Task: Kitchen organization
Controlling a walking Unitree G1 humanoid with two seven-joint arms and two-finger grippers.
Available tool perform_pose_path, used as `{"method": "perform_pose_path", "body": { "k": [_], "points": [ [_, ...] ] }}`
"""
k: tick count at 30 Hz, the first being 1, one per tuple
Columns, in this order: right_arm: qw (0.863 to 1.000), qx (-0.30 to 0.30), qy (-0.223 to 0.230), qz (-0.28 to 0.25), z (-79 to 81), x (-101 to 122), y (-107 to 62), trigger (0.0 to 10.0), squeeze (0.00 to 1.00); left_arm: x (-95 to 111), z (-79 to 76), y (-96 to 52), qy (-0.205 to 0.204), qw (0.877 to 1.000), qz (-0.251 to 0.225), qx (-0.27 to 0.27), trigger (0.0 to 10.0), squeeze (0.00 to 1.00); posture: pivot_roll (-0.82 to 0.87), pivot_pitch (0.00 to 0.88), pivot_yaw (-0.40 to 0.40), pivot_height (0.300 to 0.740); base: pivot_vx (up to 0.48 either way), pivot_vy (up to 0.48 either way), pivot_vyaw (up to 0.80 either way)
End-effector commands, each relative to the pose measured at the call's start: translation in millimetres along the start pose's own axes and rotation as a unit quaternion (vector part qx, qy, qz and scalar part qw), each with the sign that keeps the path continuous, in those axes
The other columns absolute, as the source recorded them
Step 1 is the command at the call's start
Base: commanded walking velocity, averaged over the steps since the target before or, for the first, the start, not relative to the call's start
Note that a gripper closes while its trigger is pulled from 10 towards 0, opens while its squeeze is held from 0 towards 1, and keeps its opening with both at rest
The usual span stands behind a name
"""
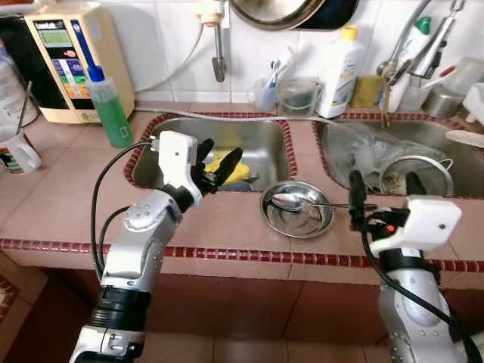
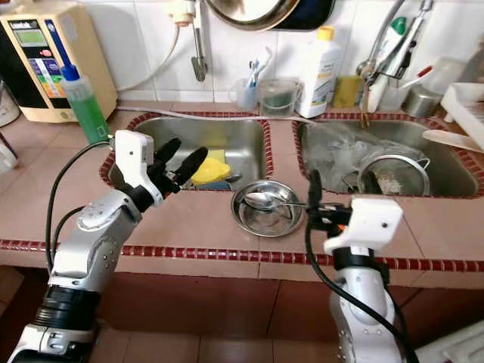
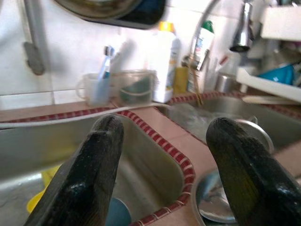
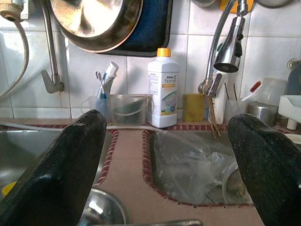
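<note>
A shallow steel bowl [image 1: 302,219] with a spoon [image 1: 291,201] in it sits on the tiled counter between the two sinks. My left gripper [image 1: 219,160] hovers open over the front edge of the left sink [image 1: 265,140], just left of the bowl, with nothing between its fingers. A yellow dish [image 1: 229,172] lies in that sink under the fingers. My right gripper [image 1: 384,190] is open and empty at the counter's front, right of the bowl, and it points toward the right sink [image 1: 333,144]. The left wrist view has the bowl [image 3: 214,207] low between the black fingers [image 3: 89,179].
The right sink holds a metal strainer [image 1: 414,174] and clear plastic [image 1: 355,145]. At the back stand a green soap bottle [image 1: 110,106], a water purifier [image 1: 68,60], a white detergent bottle [image 1: 340,64], cups with brushes [image 1: 283,94] and the faucet [image 1: 423,45]. A mug [image 1: 19,151] sits far left.
</note>
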State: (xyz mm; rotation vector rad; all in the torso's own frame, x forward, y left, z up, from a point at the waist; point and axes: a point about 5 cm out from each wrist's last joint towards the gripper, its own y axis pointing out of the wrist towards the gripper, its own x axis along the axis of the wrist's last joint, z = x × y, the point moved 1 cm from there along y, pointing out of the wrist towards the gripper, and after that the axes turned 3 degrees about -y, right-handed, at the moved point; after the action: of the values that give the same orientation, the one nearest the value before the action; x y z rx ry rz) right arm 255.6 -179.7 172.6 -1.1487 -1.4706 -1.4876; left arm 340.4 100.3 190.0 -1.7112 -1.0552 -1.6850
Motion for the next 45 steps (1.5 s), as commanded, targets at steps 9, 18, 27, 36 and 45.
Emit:
{"method": "perform_pose_path", "body": {
  "k": [9, 18, 27, 36, 45],
  "points": [
    [1.0, 0.002, -0.005, 0.007, -0.9, -5, -1.8, 10.0, 0.0, 3, -10.5, 2.2, 0.016, 0.999, -0.008, -0.03, 10.0, 0.0, -0.19, 0.055, 0.049, 0.74, 0.0, -0.254, 0.0],
    [0.999, -0.014, 0.011, 0.035, -6.2, -20, -7.4, 10.0, 0.0, 0, -11.2, -0.8, 0.055, 0.998, 0.003, -0.042, 10.0, 0.0, -0.19, 0.049, 0.048, 0.74, 0.0, 0.0, 0.0],
    [0.996, -0.045, 0.02, 0.072, -16.4, -41, -16.4, 10.0, 0.0, -5, -19.0, -2.0, 0.076, 0.994, 0.01, -0.072, 10.0, 0.0, -0.19, 0.046, 0.055, 0.74, 0.0, 0.0, 0.0],
    [0.992, -0.064, 0.042, 0.102, -23.6, -58, -22.8, 10.0, 0.0, -13, -27.8, -4.9, 0.101, 0.988, 0.029, -0.113, 10.0, 0.0, -0.19, 0.049, 0.066, 0.74, 0.0, 0.0, 0.0],
    [0.99, -0.082, 0.048, 0.107, -47.1, -62, -7.9, 10.0, 0.0, -21, -48.6, -2.8, 0.097, 0.986, 0.054, -0.125, 10.0, 0.0, -0.19, 0.076, 0.076, 0.74, 0.0, 0.0, 0.0]
  ]
}}
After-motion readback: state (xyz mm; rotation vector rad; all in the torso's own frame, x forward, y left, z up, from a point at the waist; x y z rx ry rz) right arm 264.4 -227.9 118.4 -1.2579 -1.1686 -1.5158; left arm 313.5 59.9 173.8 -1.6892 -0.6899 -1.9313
